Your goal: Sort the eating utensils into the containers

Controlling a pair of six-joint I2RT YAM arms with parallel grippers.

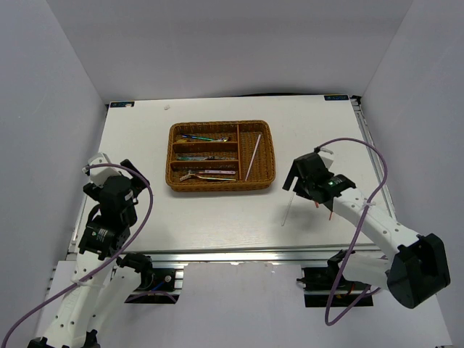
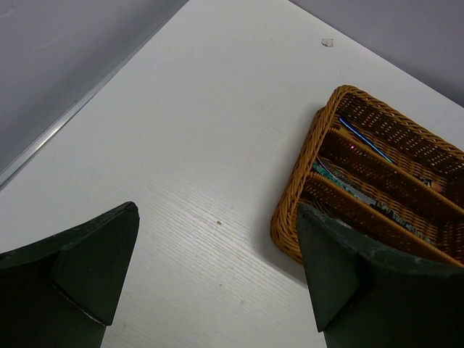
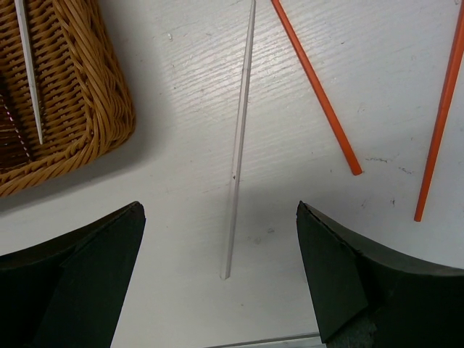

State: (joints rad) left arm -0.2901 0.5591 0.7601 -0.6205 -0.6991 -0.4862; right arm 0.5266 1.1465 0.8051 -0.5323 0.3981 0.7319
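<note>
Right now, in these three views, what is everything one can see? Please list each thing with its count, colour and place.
wicker tray: one, brown, on the far middle of the table; three long slots and one cross slot at its right end.
metal cutlery: several, iridescent, exact count unclear, in the three long slots.
white chopstick in the tray: one, white, in the right end slot.
white chopstick on the table: one, white, just right of the tray.
orange chopsticks: two, orange, on the table right of the white one, apart from each other.
scrap: one, whitish, beyond the tray.
table: one, white.
left gripper: dark fingers, open, empty, left of the tray.
right gripper: dark fingers, open, empty, over the loose white chopstick.
</note>
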